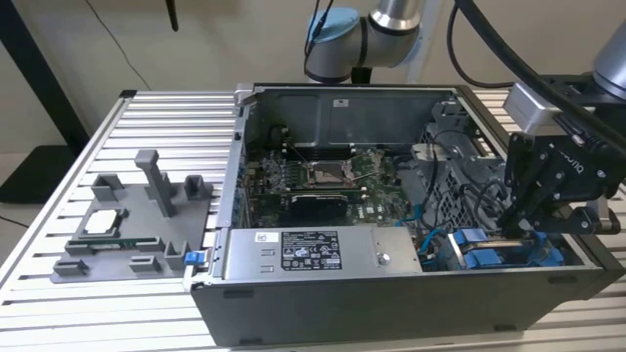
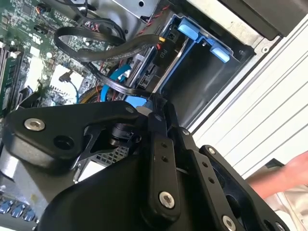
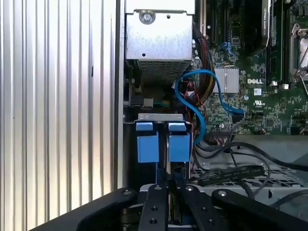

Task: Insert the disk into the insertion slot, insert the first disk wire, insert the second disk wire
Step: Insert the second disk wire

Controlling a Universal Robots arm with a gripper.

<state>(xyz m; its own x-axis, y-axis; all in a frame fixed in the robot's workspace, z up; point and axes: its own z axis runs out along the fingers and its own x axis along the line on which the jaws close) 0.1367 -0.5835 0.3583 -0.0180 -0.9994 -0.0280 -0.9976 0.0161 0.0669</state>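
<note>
Risks, view by view.

Starting with the exterior view: finding the gripper point(image 1: 518, 231) hanging low inside the open computer case point(image 1: 391, 308), at the corner on the exterior view's right, just above the disk point(image 1: 489, 258) in its blue frame. Not managing to tell whether the gripper is open, closed or gripping anything. Judging the space as tight, with the drive cage point(image 1: 455, 183) and a tangle of cables point(image 1: 479, 198) just beside the gripper. Fearing a snag there: any sideways shift dragging a cable along or knocking the case wall.

Moving to the first wrist view: looking down on the disk point(image 3: 147, 147), its two blue tabs standing side by side in the slot, the gripper point(image 3: 168, 190) right beside them. Not being able to say whether the disk is pushed fully home. Noting a blue wire point(image 3: 197, 96) looping loosely over the circuit board point(image 3: 269, 96) and a flat black cable point(image 3: 231, 173) lying near the gripper. Judging a slightly crooked push as likely jamming the frame in the slot, or pinching a wire between frame and metal.

Ending with the second wrist view: seeing the gripper point(image 2: 144, 108) beside a loop of black cable point(image 2: 91, 53). Spotting what looks like a person's hand point(image 2: 288, 173) near the case edge, so worrying also about contact there.
</note>
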